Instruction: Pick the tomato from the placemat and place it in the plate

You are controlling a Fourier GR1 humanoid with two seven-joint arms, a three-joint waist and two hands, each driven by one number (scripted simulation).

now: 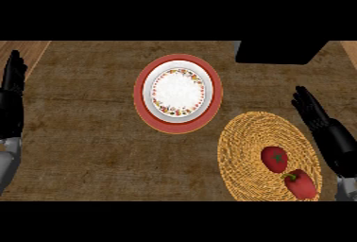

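Note:
A red tomato (274, 158) with a green stem lies on a round woven straw placemat (244, 142) at the lower right. Just below it on the same mat sits a red bell pepper (301, 184). The plate (178, 93), red-rimmed with a white floral centre, stands at the middle of the counter, up and left of the mat, with nothing on it. My right hand (315, 116) hovers open at the mat's right edge, fingers straight and pointing away, apart from the tomato. At the far left edge my left hand (12, 90) rests open, fingers up.
A dark wooden counter (83, 142) fills the view. A black boxy object (279, 52) sits at the top right, beyond the placemat. Lighter wood shows at the top corners.

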